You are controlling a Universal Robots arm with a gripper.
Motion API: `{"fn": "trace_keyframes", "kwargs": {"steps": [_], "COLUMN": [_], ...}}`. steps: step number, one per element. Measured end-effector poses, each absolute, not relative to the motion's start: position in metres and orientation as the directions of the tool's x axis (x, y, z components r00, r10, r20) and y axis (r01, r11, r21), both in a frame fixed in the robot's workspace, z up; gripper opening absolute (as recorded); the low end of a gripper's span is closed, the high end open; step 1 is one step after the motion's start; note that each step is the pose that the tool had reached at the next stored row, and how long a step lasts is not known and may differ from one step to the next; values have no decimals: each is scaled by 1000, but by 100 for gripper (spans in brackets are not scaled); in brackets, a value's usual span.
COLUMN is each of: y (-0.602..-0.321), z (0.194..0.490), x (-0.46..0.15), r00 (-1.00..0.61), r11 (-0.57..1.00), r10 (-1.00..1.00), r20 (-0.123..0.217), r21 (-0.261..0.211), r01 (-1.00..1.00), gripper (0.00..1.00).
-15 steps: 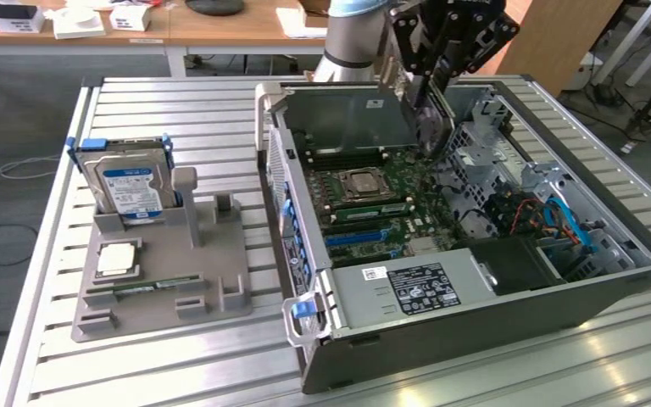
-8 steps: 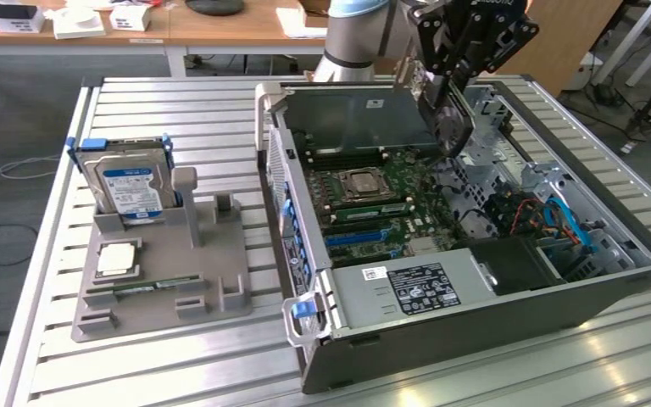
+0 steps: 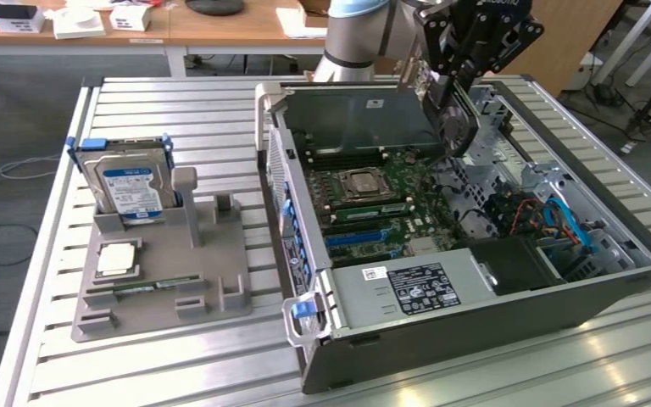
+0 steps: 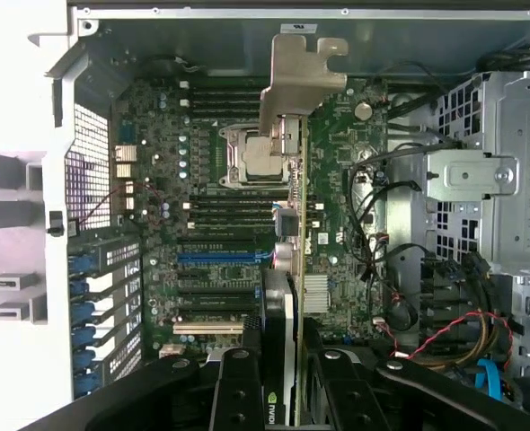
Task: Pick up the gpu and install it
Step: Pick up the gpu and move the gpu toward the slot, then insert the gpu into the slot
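The thin black, silver-bracketed gpu (image 4: 289, 251) is clamped in the black gripper (image 4: 286, 386) above the open grey computer case (image 3: 473, 331), not yet seated; alignment with 1 slot is judged needed.

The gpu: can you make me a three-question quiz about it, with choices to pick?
1. Where is the gpu?
A. on the floor
B. over the open computer case
C. on a desk

2. What colour is its end bracket?
A. silver
B. red
C. yellow

3. What are the jaws doing?
A. open and empty
B. shut on the gpu
C. holding a cable

Answers:
1 B, the card hangs above the motherboard.
2 A, the bracket shines silver.
3 B, the gripper clamps the card's edge.
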State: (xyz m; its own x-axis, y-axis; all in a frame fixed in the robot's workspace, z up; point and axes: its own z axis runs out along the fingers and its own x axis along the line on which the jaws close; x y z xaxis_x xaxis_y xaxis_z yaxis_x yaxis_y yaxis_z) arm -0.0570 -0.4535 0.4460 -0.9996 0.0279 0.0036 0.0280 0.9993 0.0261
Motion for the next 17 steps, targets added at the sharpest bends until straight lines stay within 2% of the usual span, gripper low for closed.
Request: {"fn": "trace_keyframes", "kwargs": {"steps": [17], "y": [-453], "z": [444], "x": [-57], "r00": [-1000], "r11": [999], "r10": [25], "r20": [4], "r21": [26], "r01": [25], "gripper": [27]}}
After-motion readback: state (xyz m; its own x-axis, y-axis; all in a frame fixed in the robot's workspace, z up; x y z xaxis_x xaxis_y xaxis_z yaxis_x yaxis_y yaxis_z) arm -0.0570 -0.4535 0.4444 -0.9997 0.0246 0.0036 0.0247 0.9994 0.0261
